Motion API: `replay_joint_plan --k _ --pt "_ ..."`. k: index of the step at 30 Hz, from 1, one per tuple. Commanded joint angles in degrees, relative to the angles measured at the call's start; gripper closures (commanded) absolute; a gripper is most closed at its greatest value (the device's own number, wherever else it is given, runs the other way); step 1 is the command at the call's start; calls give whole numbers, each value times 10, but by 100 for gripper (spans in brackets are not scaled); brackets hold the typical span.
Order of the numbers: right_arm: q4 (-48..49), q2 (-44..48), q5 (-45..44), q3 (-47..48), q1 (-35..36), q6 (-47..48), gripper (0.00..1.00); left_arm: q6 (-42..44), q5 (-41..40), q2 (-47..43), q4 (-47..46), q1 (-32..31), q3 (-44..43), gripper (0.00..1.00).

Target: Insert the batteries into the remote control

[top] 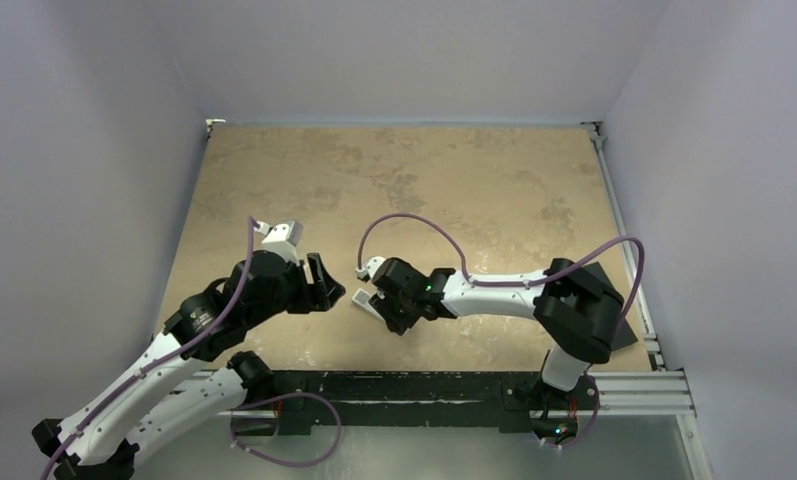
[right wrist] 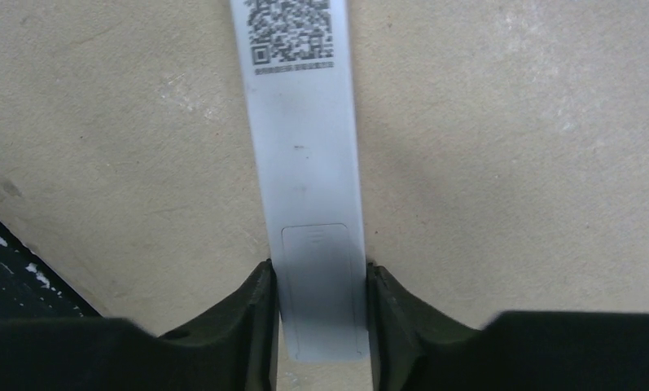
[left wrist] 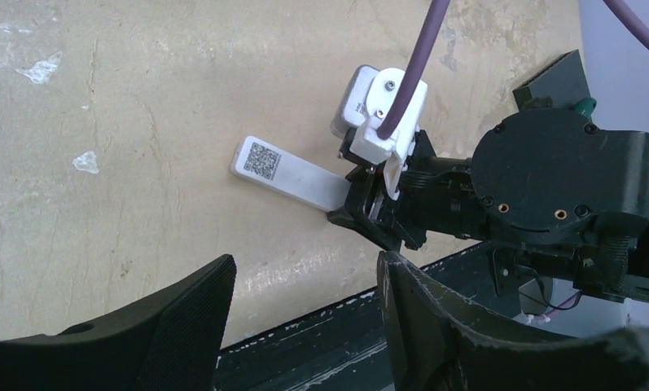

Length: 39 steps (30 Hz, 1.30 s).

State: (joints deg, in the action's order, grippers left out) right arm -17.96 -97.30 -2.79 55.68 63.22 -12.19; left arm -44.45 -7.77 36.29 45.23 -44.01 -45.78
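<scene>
The remote control (right wrist: 309,163) is a slim white bar lying back-up, with a QR label at its far end and a closed battery cover (right wrist: 321,244) at its near end. My right gripper (right wrist: 321,277) is shut on its sides at the cover end. In the left wrist view the remote (left wrist: 292,173) sticks out from the right gripper (left wrist: 374,216) low over the table. My left gripper (left wrist: 304,269) is open and empty, a short way from the remote's free end. From above, the remote (top: 360,298) shows between the left gripper (top: 324,283) and the right gripper (top: 382,305). The batteries are out of view.
A black flat pad (top: 619,300) lies at the right edge, partly under the right arm, and it shows in the left wrist view (left wrist: 553,77) with a green handle tip (left wrist: 583,104) beside it. A black rail (top: 424,385) runs along the table's near edge. Walls enclose three sides.
</scene>
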Motion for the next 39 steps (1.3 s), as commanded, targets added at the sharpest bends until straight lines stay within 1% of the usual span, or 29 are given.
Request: replay_joint_plan --k 1,2,5,7,13,18,22,27,39 --pt "-1 33 4 -20 11 -45 83 -14 15 -7 -23 -2 12 36" --pt "2 42 3 -22 11 -53 87 -15 18 -8 -26 -2 15 36" --pt "10 67 -9 -29 11 -77 98 -21 28 -10 -39 -2 27 36" --pt "17 86 -9 -33 11 -83 100 -27 37 -11 -51 -2 41 36" --pt "44 121 18 -54 11 -112 100 -48 74 -11 -99 -2 87 36" --pt "71 156 34 -78 8 -136 100 -71 122 -13 -162 -2 128 35" --pt "110 200 81 -109 -14 -157 100 -85 146 -15 -202 -2 154 33" --pt "140 255 133 -140 -46 -167 100 -92 173 -16 -251 -1 176 29" --pt "202 330 258 -194 -83 -189 100 -101 232 13 -361 -1 201 23"
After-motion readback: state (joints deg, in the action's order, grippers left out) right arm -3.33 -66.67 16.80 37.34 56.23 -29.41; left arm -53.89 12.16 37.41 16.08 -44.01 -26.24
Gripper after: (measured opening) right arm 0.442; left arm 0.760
